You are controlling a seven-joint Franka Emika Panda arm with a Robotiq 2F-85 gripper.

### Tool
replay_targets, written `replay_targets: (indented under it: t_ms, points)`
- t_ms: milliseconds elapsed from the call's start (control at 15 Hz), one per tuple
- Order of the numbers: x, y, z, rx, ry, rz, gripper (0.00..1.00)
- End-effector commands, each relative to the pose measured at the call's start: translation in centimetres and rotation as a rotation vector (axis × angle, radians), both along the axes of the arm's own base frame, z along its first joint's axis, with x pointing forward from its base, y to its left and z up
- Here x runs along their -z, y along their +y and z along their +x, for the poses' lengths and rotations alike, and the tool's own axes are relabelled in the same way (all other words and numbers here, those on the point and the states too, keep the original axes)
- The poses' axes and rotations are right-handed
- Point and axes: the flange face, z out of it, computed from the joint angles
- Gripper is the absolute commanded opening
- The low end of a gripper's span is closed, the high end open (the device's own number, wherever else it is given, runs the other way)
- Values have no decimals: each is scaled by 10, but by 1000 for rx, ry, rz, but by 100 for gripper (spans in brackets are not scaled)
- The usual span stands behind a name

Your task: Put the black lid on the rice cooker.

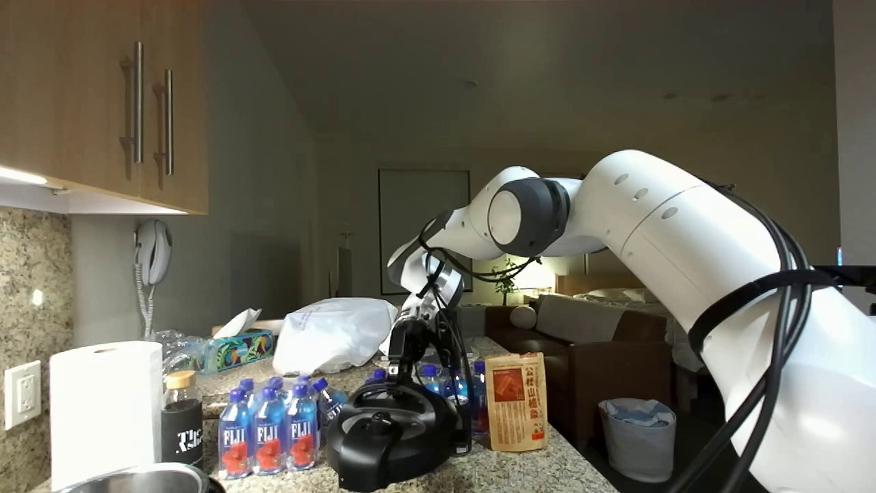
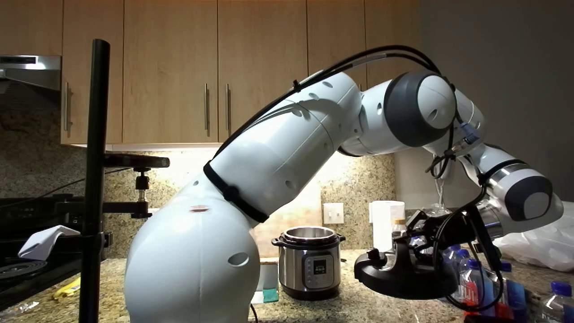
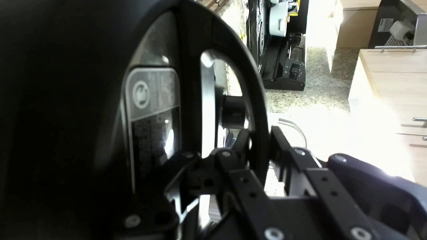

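Observation:
The glossy black lid [image 1: 417,441] is in front of the bottle packs in an exterior view, and it also shows side-on and nearly level [image 2: 399,281]. My gripper [image 3: 262,141] has its fingers on both sides of the lid's arched handle and is shut on it. The lid's dark body [image 3: 66,133] fills the left of the wrist view. Its underside is clear of the counter. The rice cooker [image 2: 309,267], a steel pot with a black rim, stands uncovered to the left of the lid. Only its rim [image 1: 147,472] shows at the bottom left of an exterior view.
Blue-capped bottles [image 1: 269,431] stand beside the lid. A paper towel roll [image 1: 106,411] and dark jar [image 1: 182,424] are near the cooker. A brown paper bag [image 1: 518,404] is right of the lid. A white plastic bag [image 1: 335,332] lies behind. Cabinets [image 2: 264,67] hang above.

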Motion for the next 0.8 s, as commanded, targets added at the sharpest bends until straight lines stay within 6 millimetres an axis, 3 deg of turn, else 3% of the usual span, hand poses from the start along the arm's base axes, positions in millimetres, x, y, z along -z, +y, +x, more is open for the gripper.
replay_targets:
  t_ms: [0, 400, 667, 733]
  points:
    - [-27, 2, 4, 8, -34, 28, 7]
    - [-68, 18, 14, -8, -105, 43, 7]
    - [-88, 39, 24, -17, -161, 97, 7]
    - [-90, 55, 30, -17, -163, 113, 7]
